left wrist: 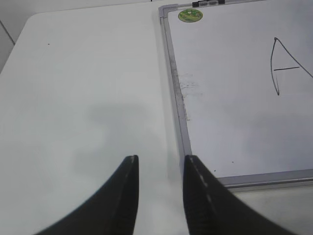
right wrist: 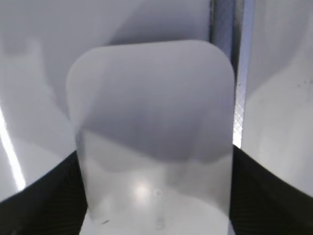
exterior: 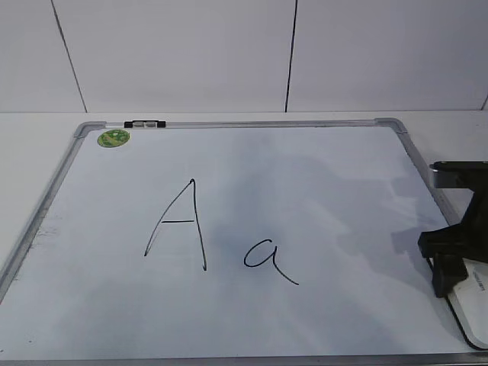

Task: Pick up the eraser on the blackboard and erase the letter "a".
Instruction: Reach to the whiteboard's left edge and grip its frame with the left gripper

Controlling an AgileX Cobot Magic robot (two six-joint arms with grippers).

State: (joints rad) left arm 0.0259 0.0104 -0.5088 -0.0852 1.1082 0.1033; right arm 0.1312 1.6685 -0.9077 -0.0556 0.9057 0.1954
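Observation:
The blackboard lies flat on the table. The letter "a" is written in black near its middle, right of a tall capital "A". The white eraser lies at the board's lower right corner. My right gripper is down on it. In the right wrist view the eraser fills the space between the two fingers, which are closing on its sides. My left gripper is open and empty over the bare table, just left of the board's near corner.
A green round sticker sits at the board's far left corner, and it also shows in the left wrist view. A small black clip sits on the far frame. A white tiled wall stands behind the table.

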